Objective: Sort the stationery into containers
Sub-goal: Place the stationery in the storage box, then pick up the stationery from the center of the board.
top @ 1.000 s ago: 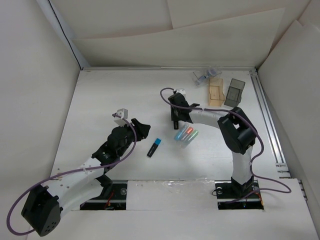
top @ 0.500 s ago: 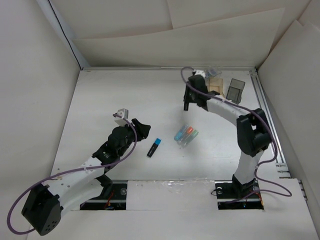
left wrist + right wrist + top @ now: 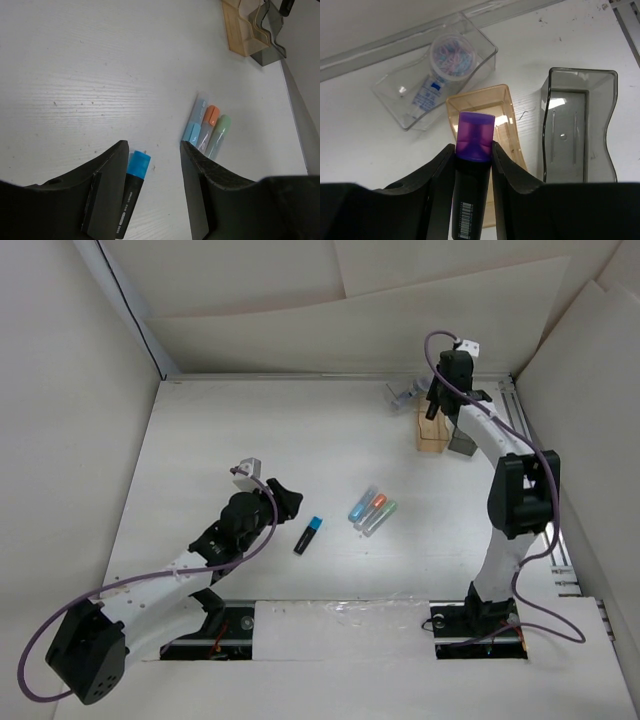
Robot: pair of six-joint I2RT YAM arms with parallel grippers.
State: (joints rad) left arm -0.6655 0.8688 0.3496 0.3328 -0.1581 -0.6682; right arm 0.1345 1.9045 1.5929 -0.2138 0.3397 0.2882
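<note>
My right gripper (image 3: 437, 406) is shut on a black marker with a purple cap (image 3: 475, 135) and holds it above the amber-orange box (image 3: 501, 107), at the back right (image 3: 432, 430). The smoky grey box (image 3: 570, 150) stands right of it. The clear box (image 3: 395, 94) stands to the left, with a small clear bottle (image 3: 449, 54) in it. My left gripper (image 3: 152, 146) is open above a black marker with a blue cap (image 3: 131, 190), which lies on the table by the left finger. Three clear markers with blue, orange and green ends (image 3: 206, 131) lie side by side mid-table (image 3: 372, 509).
A metal rail (image 3: 535, 465) runs along the table's right edge beside the boxes. White walls close the table at the back and both sides. The right arm (image 3: 505, 470) stretches from its base to the back right corner.
My right gripper has carried the purple-capped marker from mid-table to the back right, over the amber box. The left arm has barely moved.
</note>
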